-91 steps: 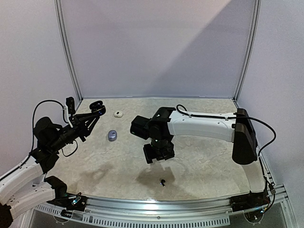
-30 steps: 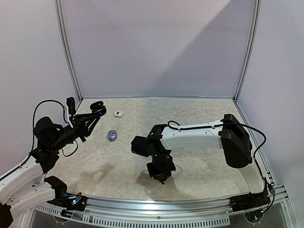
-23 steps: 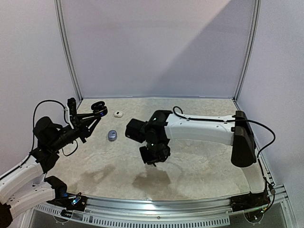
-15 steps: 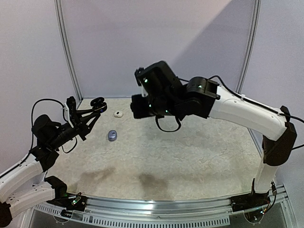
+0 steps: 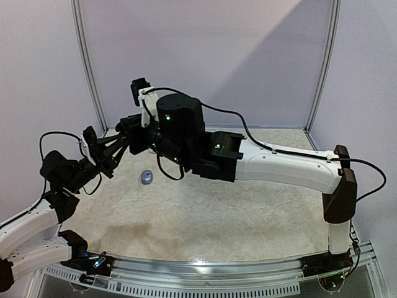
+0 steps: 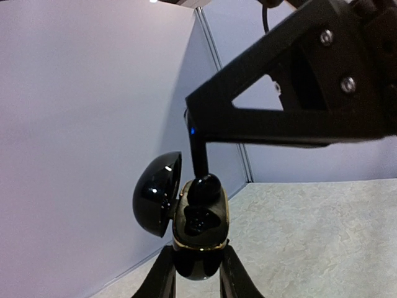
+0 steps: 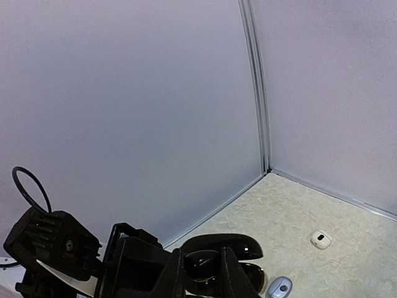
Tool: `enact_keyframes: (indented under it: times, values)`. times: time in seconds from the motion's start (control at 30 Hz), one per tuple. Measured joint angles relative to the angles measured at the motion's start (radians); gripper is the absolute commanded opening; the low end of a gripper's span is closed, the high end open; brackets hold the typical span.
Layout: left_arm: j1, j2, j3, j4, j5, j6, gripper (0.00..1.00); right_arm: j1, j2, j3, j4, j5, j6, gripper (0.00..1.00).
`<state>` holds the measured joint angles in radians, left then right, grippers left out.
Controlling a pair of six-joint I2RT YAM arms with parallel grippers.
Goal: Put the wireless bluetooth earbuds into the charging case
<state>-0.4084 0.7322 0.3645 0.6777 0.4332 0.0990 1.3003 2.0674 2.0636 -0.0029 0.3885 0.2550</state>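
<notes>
**A:** Far left of the scene?

**B:** Left gripper [image 6: 197,264], raised off the table [image 5: 248,211] and angled upward. Closed tight on the black charging case [image 6: 198,226], one finger on each side of its lower half. Holds it in the air near the back-left corner.

**A:** Case open or closed?

**B:** Open. Glossy lid [image 6: 155,194] hinged back to the left in the left wrist view. Dark wells exposed.

**A:** Anything at the case?

**B:** Black earbud [image 6: 203,186], at the upper rim of the case, just over the wells. Hard to tell whether seated or only touching.

**A:** And to the right of that?

**B:** Right gripper [image 7: 201,273], stretched across from the right side, meeting the case from above. Jaws almost together, only a narrow gap. Pinches the black earbud at the fingertips [image 6: 200,158].

**A:** Lower down, on the table?

**B:** Small blue-grey case [image 5: 146,177], lying flat below and slightly right of the two grippers in the overhead view, apart from both. Small white case [image 7: 320,239] farther back on the table, seen clearly only from the right wrist.
</notes>
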Motion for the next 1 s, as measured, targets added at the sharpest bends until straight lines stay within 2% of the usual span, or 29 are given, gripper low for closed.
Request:
enact_keyframes:
  times: [0.33, 1.0]
  values:
    - [-0.003, 0.002, -0.010, 0.040, -0.010, 0.000, 0.00, 0.010, 0.034, 0.006, 0.103, -0.021, -0.062, 0.00]
    - [-0.004, 0.010, -0.011, 0.043, -0.028, -0.034, 0.00, 0.009, 0.074, 0.006, 0.115, 0.003, -0.084, 0.00]
